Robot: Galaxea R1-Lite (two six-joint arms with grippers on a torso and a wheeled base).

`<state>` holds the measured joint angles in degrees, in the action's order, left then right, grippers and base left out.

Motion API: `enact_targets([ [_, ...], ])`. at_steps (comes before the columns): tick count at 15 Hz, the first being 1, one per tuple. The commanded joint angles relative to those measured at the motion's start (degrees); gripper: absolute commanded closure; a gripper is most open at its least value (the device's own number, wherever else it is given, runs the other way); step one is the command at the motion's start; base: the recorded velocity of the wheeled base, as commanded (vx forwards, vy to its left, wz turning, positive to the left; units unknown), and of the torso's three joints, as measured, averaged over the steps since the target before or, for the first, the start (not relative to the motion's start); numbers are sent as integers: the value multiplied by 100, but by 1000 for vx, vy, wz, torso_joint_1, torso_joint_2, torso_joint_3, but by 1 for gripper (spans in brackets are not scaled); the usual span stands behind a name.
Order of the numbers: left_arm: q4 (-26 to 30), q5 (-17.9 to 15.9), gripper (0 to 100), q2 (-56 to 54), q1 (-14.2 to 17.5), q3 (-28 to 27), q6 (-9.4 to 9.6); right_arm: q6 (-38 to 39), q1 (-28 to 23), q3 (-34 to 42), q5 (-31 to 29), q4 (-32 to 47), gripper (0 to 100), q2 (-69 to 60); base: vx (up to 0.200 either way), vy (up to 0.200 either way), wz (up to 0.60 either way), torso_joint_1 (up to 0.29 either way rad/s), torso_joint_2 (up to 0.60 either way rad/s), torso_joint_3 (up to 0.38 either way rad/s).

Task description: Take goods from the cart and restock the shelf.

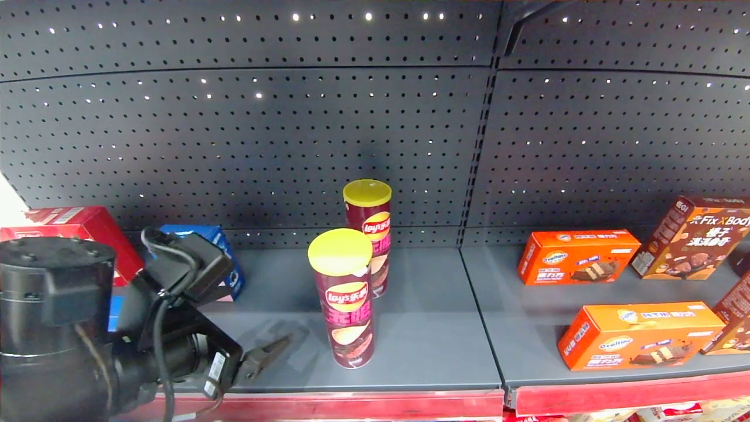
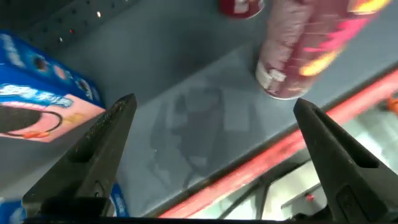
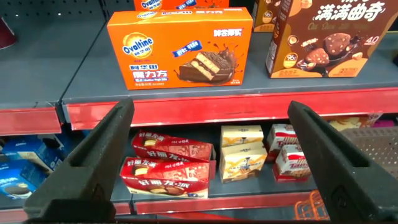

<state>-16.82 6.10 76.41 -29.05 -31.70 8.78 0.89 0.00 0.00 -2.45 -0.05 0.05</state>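
Two dark red chip cans with yellow lids stand upright on the grey shelf [image 1: 428,328], the front can [image 1: 344,299] nearer the edge and the back can [image 1: 368,231] behind it. My left gripper [image 1: 274,347] hovers low over the shelf's front edge, just left of the front can and apart from it. In the left wrist view the left gripper [image 2: 214,104] is open and empty, with the front can [image 2: 298,50] beyond its fingers. My right gripper [image 3: 210,109] is open and empty, facing the red shelf edge below an orange box [image 3: 180,46].
A blue cookie box [image 1: 225,261] and a red box [image 1: 79,230] stand at the shelf's left. Orange boxes [image 1: 577,256] [image 1: 641,334] and a brown box [image 1: 691,237] lie on the right bay. Red packs [image 3: 165,165] and cream boxes [image 3: 242,158] fill a lower shelf.
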Motion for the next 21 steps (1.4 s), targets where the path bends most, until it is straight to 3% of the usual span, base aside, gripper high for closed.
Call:
enact_targets([
  [1, -32, 120, 0, 691, 5, -56, -16, -1, 0, 0, -1, -4, 0, 21, 0, 0, 0, 0, 0, 0],
  [8, -67, 138, 0, 1218, 49, -346, -16, -1, 0, 0, -1, 5, 0, 21, 0, 0, 0, 0, 0, 0],
  [11, -497, 138, 0, 1482, 93, -469, -8, -1, 0, 0, -1, -4, 0, 21, 0, 0, 0, 0, 0, 0],
  [21, -664, 129, 0, 1491, 66, -539, -16, -1, 0, 0, -1, 5, 0, 21, 0, 0, 0, 0, 0, 0],
])
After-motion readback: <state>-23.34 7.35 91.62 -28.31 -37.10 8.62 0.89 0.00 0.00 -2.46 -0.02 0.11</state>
